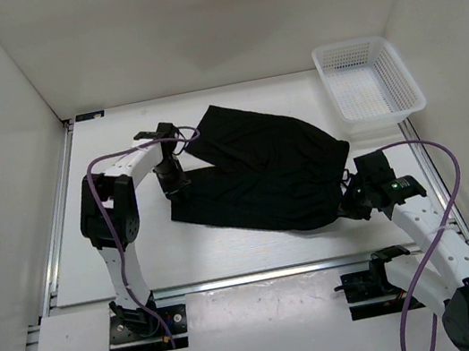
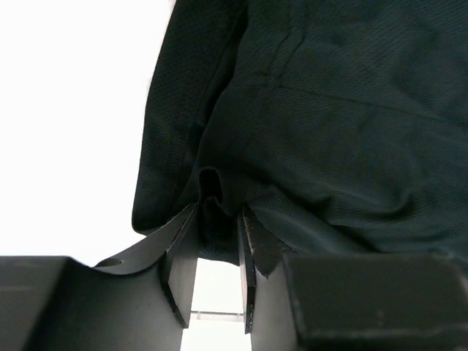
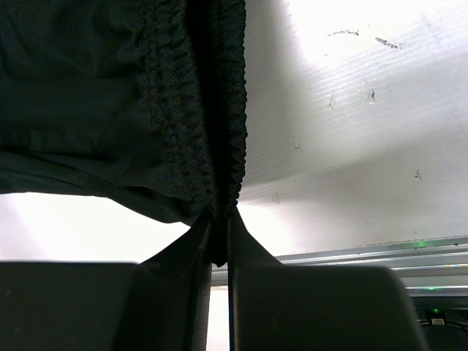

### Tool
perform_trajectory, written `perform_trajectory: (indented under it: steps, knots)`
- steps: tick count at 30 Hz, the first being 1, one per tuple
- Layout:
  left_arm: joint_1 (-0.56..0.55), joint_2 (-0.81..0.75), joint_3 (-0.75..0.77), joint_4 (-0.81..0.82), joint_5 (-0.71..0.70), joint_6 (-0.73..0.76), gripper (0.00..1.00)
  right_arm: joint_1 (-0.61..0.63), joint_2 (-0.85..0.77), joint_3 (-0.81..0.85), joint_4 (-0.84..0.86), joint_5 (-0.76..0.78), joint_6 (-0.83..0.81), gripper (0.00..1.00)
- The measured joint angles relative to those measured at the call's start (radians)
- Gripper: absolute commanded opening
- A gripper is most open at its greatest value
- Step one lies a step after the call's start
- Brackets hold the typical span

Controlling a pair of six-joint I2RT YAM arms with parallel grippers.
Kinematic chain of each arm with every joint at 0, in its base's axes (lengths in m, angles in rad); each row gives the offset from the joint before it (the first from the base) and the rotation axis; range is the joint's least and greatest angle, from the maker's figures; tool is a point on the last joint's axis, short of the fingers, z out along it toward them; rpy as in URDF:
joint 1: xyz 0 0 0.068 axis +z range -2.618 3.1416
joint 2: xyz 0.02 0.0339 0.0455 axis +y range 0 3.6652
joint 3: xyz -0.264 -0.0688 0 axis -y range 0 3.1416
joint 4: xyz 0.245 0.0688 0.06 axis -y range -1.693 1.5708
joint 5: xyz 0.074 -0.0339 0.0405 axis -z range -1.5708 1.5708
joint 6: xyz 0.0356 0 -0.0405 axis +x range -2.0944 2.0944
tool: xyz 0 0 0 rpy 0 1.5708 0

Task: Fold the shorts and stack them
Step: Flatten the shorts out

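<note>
Black shorts (image 1: 261, 171) out on the white table (image 1: 141, 265): plain, soft fabric, spread in a broad slanted patch across the middle. One corner reaches to the far left and the bulk runs down toward the near right. They lie mostly flat, with a few gentle creases and a stitched seam line showing up close. At the right end the ruched elastic waistband (image 3: 197, 110) is gathered tight, nipped by the right gripper (image 3: 219, 219). At the left edge, a small fold of cloth humps up, between the parted fingers of the left gripper (image 2: 219, 212).
</note>
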Motion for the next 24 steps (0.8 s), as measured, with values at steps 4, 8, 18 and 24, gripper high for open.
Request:
perform_trajectory:
  steps: [4, 8, 18, 24]
  knots:
    - [0.0, 0.0, -0.013, -0.002, 0.0, -0.001, 0.46, 0.0, 0.002, 0.0, 0.0, 0.0, -0.002, 0.0]
    - [0.0, -0.001, -0.025, -0.002, 0.0, -0.001, 0.47, 0.0, 0.008, 0.0, 0.0, 0.0, -0.003, 0.0]
    - [0.0, -0.018, -0.036, -0.004, 0.001, -0.017, 0.1, 0.0, 0.008, 0.0, 0.0, 0.0, -0.003, 0.0]
    - [0.0, -0.023, -0.037, -0.007, 0.0, -0.022, 0.1, 0.0, 0.008, 0.0, 0.0, 0.0, -0.003, 0.0]
